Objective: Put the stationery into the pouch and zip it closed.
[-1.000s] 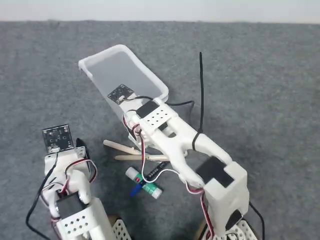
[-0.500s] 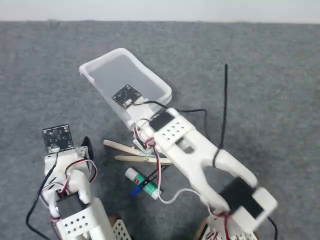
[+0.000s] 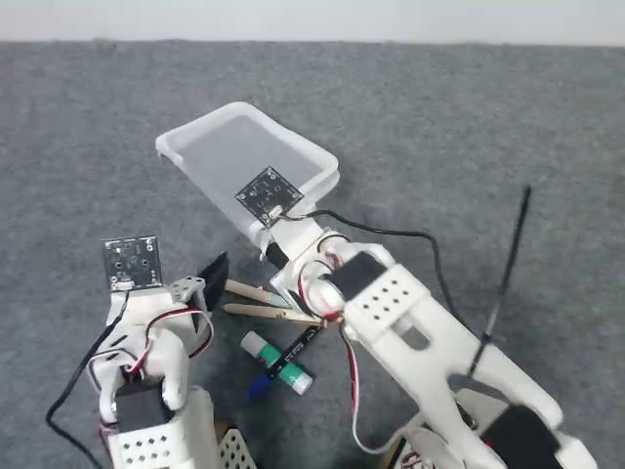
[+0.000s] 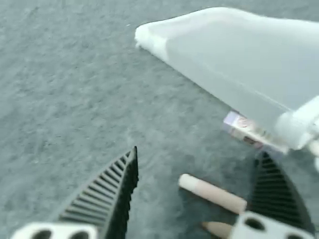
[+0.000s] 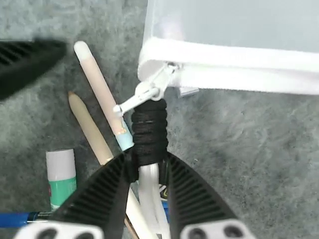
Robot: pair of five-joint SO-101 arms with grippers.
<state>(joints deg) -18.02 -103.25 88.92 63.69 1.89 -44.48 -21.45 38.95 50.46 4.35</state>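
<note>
A translucent white pouch (image 3: 239, 156) lies at the back of the grey mat. My right gripper (image 5: 148, 158) is shut on the black-wrapped cord of the zipper pull (image 5: 142, 95) at the pouch's near end (image 3: 290, 281). Beside it lie two beige pens (image 3: 256, 292) (image 5: 98, 84), a white-and-green glue stick (image 3: 279, 362) (image 5: 62, 178) and a black pen (image 3: 296, 350) with a blue cap (image 3: 260, 384). My left gripper (image 4: 199, 154) stands open just over the tip of a beige pen (image 4: 212, 193), a little short of the pouch (image 4: 239, 64).
The grey mat (image 3: 508, 127) is bare to the right and behind the pouch. A black cable (image 3: 503, 269) stands up from the right arm. The left gripper's dark finger (image 5: 30, 59) shows close to the pens in the right wrist view.
My right arm has risen and lifted the zipper pull. My left gripper has moved right toward the beige pens.
</note>
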